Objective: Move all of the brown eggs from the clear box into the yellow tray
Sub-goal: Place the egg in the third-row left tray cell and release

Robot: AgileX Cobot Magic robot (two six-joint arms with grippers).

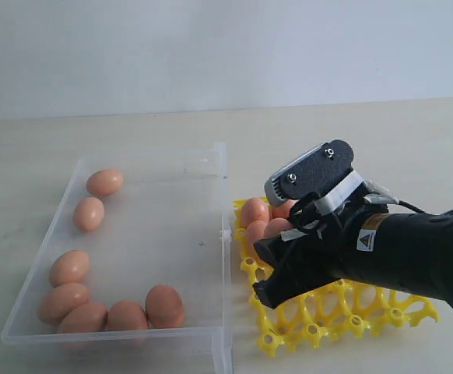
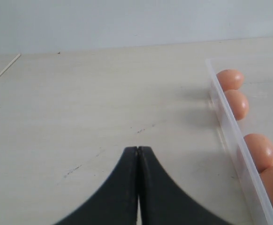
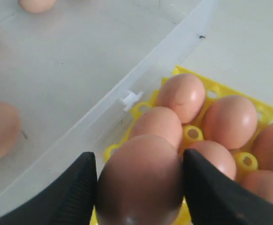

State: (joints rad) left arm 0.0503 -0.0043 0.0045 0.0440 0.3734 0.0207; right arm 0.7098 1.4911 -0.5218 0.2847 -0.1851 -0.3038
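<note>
Right pincer is clamped on one brown egg, its two black fingers pressed against the egg's sides with the jaws standing wide around it. In the exterior view the right pincer hangs over the side of the yellow tray that lies just beside the clear box. Whether the held egg already rests in a cup or hangs just above one I cannot tell, since the fingers hide its underside. Other eggs sit in the tray's cups close by; at least six seem to show in the right wrist view, though the arm covers much of the tray from outside. Seven brown eggs lie in the clear box: two near its far left corner and five gathered along the near wall towards the left. A small latch tab juts from the box wall facing the tray. Left pincer has its jaws pressed together with nothing between them, well above the bare worktop, outside the box's wall with eggs visible through it
</note>
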